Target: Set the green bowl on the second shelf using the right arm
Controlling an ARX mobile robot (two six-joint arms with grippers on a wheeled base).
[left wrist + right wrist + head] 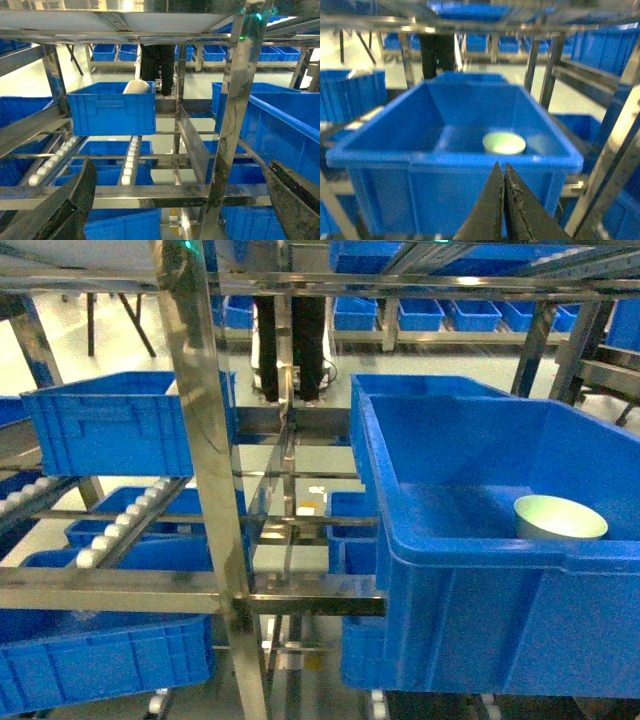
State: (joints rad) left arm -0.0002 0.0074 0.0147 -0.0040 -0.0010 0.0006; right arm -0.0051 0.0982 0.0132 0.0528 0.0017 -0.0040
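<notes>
Nearest my right wrist camera, my right gripper (504,172) has its dark fingers pressed together, holding nothing, just outside the front wall of a large blue bin (455,159). The green bowl (504,142) sits upright on that bin's floor, toward its right side; the head view cuts off its base behind the bin wall. My left gripper (180,200) shows only two fingers spread wide at the frame corners. Beyond, the second shelf (120,590) rail crosses, roller tracks partly hidden.

A warehouse — steel roller racks (200,490); rows of blue bins (470,312); pale floor (120,340)
</notes>
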